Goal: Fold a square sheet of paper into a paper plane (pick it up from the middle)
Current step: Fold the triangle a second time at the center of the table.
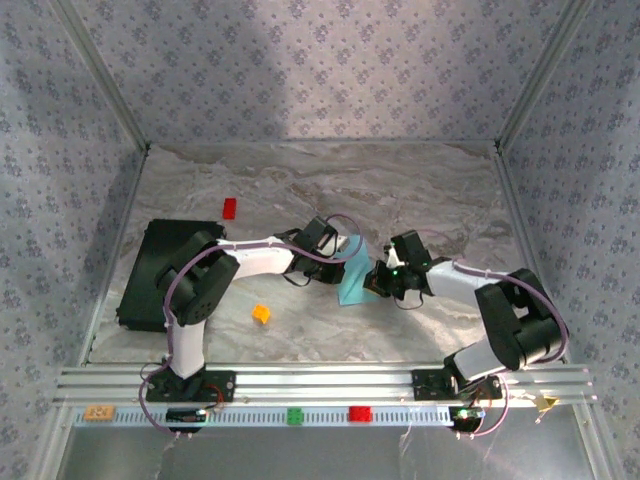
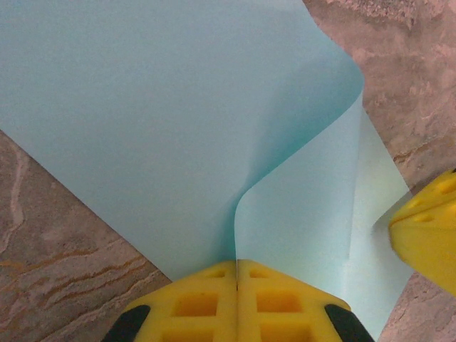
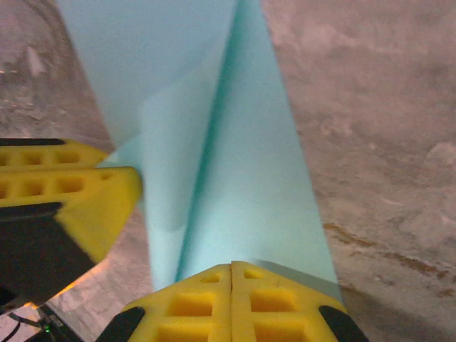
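Observation:
The square sheet of paper (image 1: 355, 278) is light blue and folded, and it lies between my two grippers on the marble table's middle. My left gripper (image 1: 338, 246) is shut, and a curled edge of the sheet (image 2: 178, 121) runs straight into the seam between its yellow fingertips (image 2: 214, 285). My right gripper (image 1: 383, 277) is shut at the sheet's opposite end. In the right wrist view the sheet (image 3: 242, 171) shows a long centre crease running away from the closed fingertips (image 3: 206, 292). Each wrist view also catches the other gripper's yellow finger at its edge.
A black slab (image 1: 165, 272) lies at the table's left side. A small red block (image 1: 229, 207) sits behind it and an orange block (image 1: 261, 314) lies near the left arm. Green (image 1: 296, 416) and red (image 1: 359, 413) blocks rest on the front rail. Patterned walls enclose the table.

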Motion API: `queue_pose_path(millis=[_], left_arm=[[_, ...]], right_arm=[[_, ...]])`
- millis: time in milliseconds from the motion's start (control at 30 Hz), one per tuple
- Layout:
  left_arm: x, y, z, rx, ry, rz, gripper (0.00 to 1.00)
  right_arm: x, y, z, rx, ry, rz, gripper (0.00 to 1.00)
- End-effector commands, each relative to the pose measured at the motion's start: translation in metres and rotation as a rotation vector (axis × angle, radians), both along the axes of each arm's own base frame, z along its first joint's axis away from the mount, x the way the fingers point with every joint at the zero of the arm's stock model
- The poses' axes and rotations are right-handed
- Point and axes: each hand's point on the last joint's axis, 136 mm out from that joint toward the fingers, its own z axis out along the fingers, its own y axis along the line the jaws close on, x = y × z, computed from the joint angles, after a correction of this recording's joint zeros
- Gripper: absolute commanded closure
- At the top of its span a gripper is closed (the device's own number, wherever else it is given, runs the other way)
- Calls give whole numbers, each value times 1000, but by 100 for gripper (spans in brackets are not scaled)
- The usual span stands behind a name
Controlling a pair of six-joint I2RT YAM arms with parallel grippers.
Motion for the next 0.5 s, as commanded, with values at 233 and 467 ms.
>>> queue_pose_path(millis=[233,467], left_arm=[[0,0,-5,9,18,-16,100],[0,0,-6,11,20,-18,100]], right_arm=[[38,29,39,165,-102,-25,98],[48,45,32,207,-84,-14,98]])
